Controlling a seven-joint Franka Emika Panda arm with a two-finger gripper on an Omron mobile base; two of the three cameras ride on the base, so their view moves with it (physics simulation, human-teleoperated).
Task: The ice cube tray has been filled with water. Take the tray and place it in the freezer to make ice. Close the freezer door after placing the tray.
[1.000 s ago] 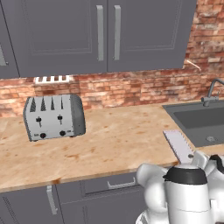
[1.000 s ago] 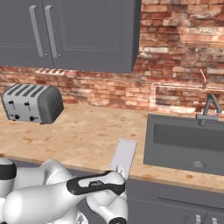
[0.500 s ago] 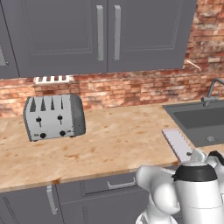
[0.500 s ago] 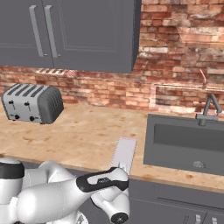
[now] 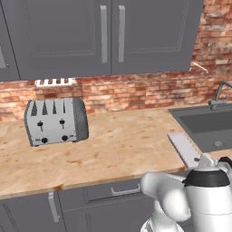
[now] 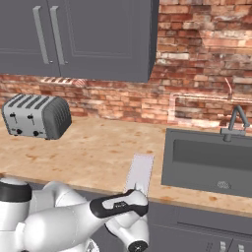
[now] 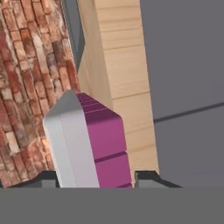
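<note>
My gripper [image 7: 96,177] pinches the near end of the thin lavender-topped, magenta-edged ice cube tray [image 6: 139,173], lying on the wooden counter [image 5: 104,149] left of the sink [image 6: 211,162]. Held so far off-centre, it could tip and spill.

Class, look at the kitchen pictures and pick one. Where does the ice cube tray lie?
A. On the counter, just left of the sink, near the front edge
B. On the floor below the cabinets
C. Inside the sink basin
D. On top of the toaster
A: the ice cube tray lies flat on the counter beside the sink, far from the toaster.
</note>
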